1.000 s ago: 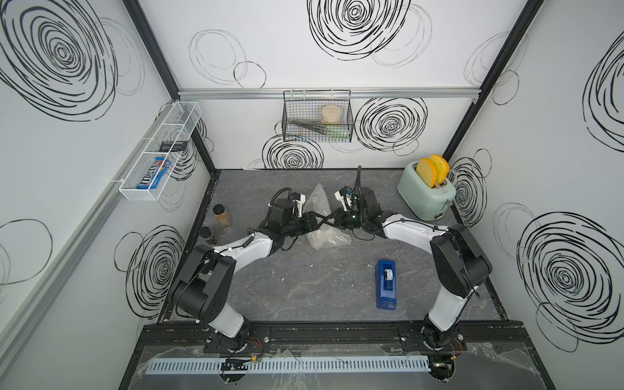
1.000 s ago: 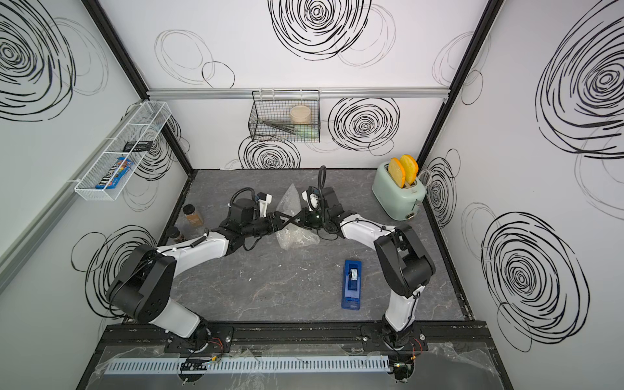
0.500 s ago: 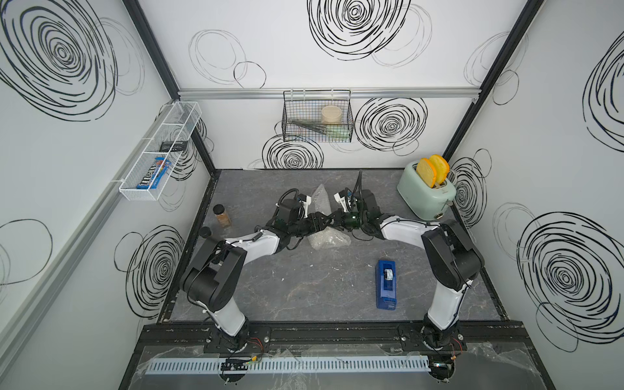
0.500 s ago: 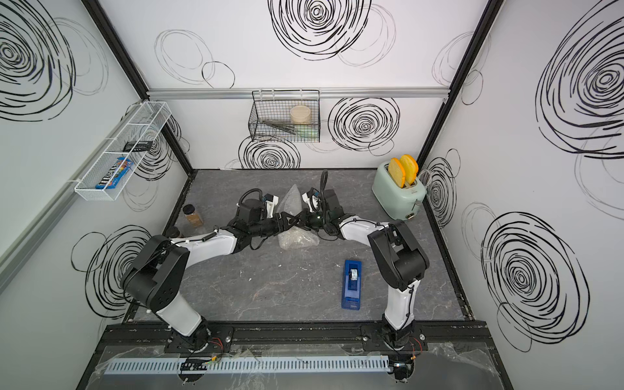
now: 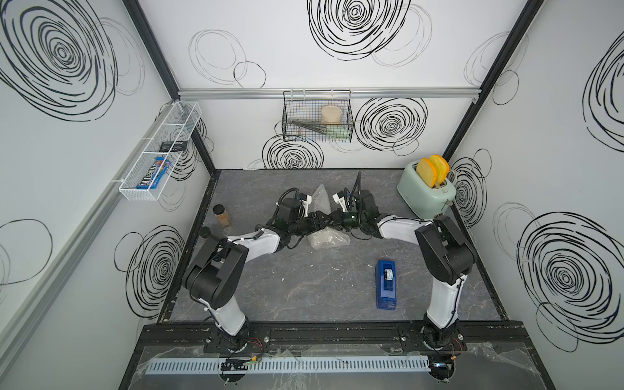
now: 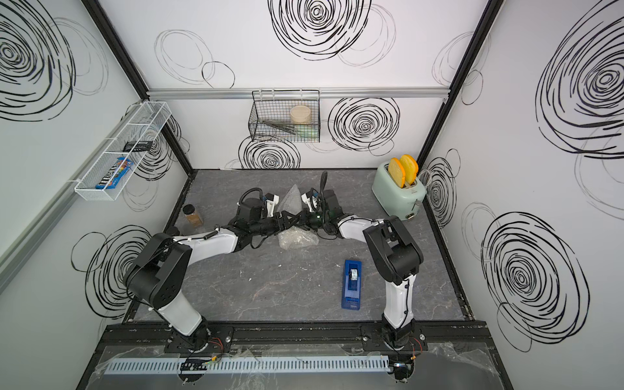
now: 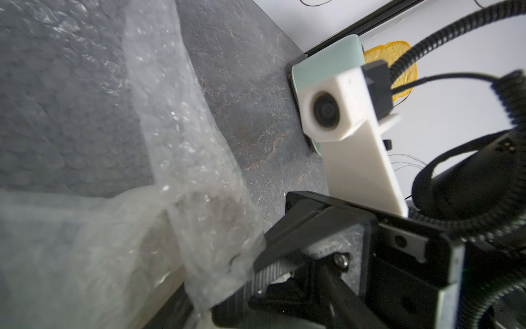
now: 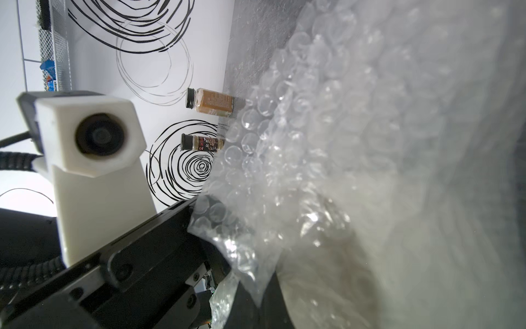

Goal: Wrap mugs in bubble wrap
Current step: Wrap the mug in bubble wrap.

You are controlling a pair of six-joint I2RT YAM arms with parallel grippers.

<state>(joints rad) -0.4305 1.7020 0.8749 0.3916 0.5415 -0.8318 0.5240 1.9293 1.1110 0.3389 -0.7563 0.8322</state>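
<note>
Where bubble wrap (image 5: pixel 328 238) peaks, near table (image 5: pixel 304 287) open

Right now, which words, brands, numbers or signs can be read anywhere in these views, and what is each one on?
"m&m's": on the blue candy box in the white wire shelf.
Too small to read: print on the brown spice jar label.
Blurred: characters on the black-capped spice jar label.
Too small to read: faint mark on the mint-green toaster.
No text visible: blue tape dispenser.
</note>
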